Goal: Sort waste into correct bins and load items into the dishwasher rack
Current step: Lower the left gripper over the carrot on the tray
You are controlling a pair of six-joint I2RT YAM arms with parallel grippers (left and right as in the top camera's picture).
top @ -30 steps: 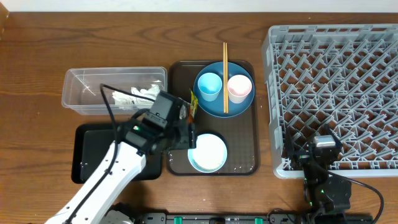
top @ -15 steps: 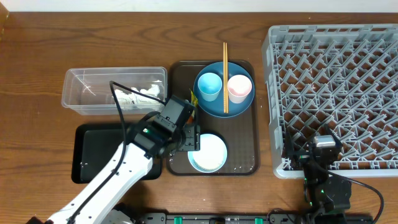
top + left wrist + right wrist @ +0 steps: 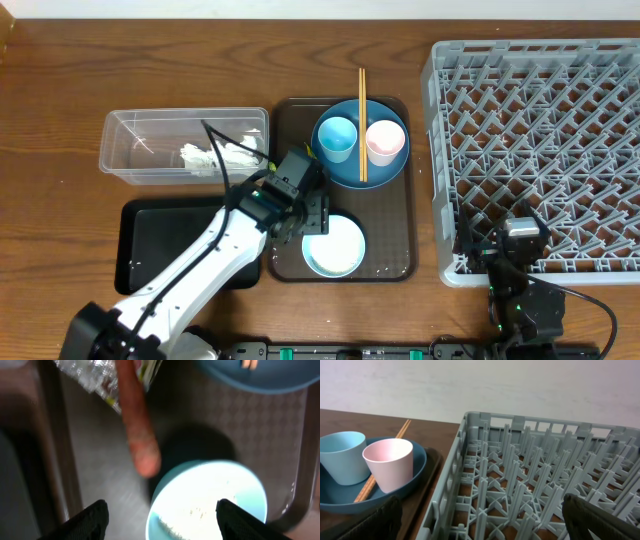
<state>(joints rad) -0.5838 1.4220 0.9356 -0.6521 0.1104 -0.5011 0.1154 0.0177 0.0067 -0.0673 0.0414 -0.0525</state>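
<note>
one elongated orange carrot piece (image 3: pixel 139 435) beside white bowl (image 3: pixel 222 480)

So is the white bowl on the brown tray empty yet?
Not empty. In the left wrist view the bowl has white rice-like bits scattered over its bottom, toward the near edge.

You are looking at a brown wooden bench (image 3: pixel 60 90). Dark grain lines run along it from side to side, and it fills almost all of the view from above. Along its far edge there is a thin pale strip (image 3: pixel 200 8); from above you cannot tell what it is. From the right wrist you see a plain off-white wall (image 3: pixel 470 385) behind the bench. It looks a bit patchy. The light is soft and even.
</note>
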